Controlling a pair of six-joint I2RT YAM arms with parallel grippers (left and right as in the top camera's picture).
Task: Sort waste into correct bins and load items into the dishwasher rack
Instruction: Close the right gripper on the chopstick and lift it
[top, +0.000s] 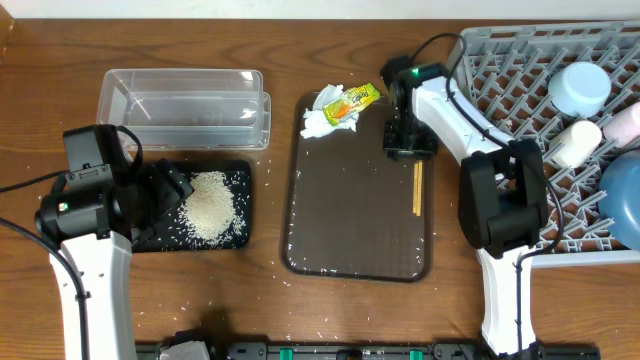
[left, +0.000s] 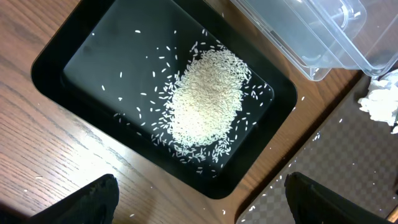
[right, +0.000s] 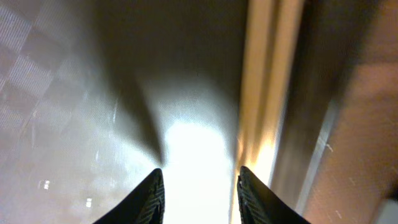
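Note:
Loose white rice (top: 210, 205) (left: 205, 106) is heaped in the shallow black tray (top: 240, 175) (left: 62, 68). The clear tub (top: 185, 105) (left: 311, 31) behind it holds nothing. My left gripper (top: 172, 195) (left: 199, 205) hovers open over the black tray's near corner. The napkin (top: 322, 118) (left: 380, 102) and the yellow-green wrapper (top: 353, 102) lie at the brown tray's far edge. The chopsticks (top: 417, 188) (right: 267, 93) lie along that tray's right side. My right gripper (top: 408, 146) (right: 200, 196) is low at their far end, open, with the sticks just outside its right finger (right: 252, 196).
The dark brown serving tray (top: 350, 220) (left: 336, 162) (right: 62, 93) fills the middle. At the right, the grey dishwasher rack (top: 510, 70) holds a light-blue bowl (top: 580, 88), a white cup (top: 572, 142), a pink cup (top: 626, 122) and a large blue bowl (top: 625, 205). Stray grains dot the wood.

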